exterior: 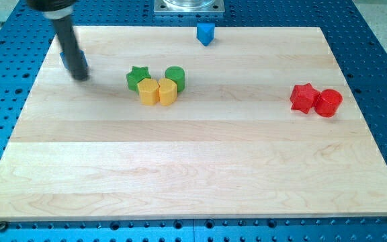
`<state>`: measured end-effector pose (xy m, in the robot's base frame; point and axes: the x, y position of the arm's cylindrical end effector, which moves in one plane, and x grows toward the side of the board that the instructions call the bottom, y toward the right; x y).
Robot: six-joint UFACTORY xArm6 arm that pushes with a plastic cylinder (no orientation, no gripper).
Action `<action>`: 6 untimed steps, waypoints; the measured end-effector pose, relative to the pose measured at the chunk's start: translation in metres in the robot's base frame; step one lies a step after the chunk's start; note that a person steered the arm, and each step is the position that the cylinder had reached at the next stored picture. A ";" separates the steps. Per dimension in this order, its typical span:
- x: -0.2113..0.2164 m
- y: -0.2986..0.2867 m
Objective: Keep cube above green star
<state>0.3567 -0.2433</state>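
A blue triangular block sits near the board's top edge, a little right of centre. The green star (138, 77) lies left of centre, below and to the right of the blue cube. It touches a yellow hexagon block (148, 91). A second yellow block (167, 91) and a green cylinder (175, 77) are bunched against them. My tip (80, 75) is moving across the board at the upper left, well left of the green star and close to the cube.
A red star (304, 97) and a red cylinder (328, 103) sit together at the right. The wooden board (193, 168) lies on a blue perforated table. A metal mount (190, 7) is at the view's top centre.
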 end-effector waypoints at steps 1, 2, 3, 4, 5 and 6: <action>-0.009 -0.025; -0.058 0.000; -0.077 0.057; -0.020 0.052; -0.027 0.014; -0.071 -0.003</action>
